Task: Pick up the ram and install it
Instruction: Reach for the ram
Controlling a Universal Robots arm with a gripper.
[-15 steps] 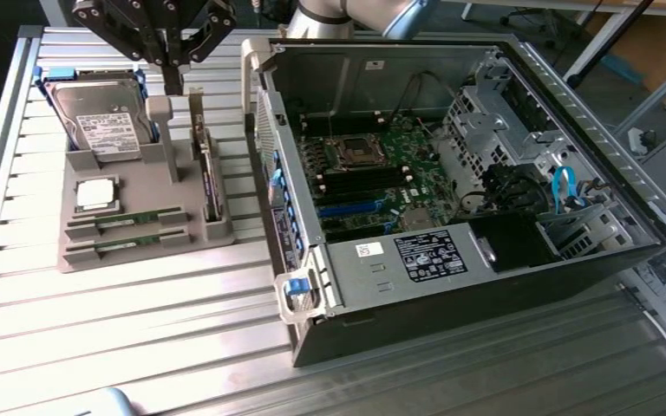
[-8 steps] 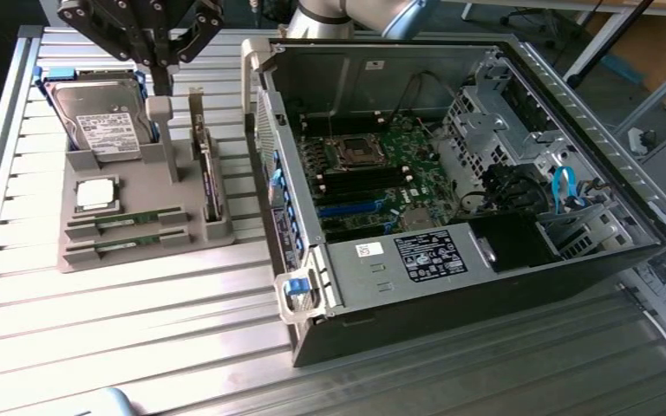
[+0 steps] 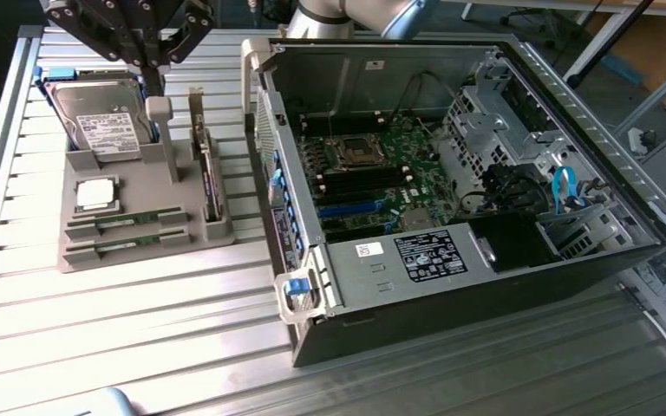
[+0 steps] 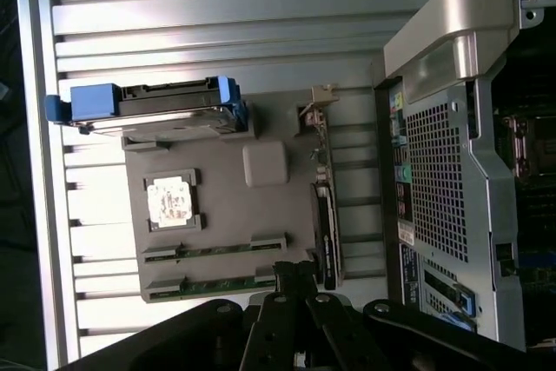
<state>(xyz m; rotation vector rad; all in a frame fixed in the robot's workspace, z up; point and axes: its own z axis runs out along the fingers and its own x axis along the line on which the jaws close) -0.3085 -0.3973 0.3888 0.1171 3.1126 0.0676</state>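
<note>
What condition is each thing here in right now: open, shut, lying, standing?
Gripper: shut, empty, above the tray.
Ram sticks: both lying in tray slots.
Hard drive: on edge in tray.
Processor: flat in its pocket.
Card: on edge in tray.
Case: on its side, open.

On the surface (image 3: 114, 321) the holder (image 3: 153, 186) lies at the exterior view's left, with the case (image 3: 350, 260) just beside it on the right. In the holder, the drive (image 3: 101, 121) stands at the far end, the processor (image 3: 96, 195) in the middle, two ram sticks (image 3: 125, 218) at the near end and the card (image 3: 208, 173) along the case side. My fingers (image 3: 146, 54) hang above the ram end.
</note>
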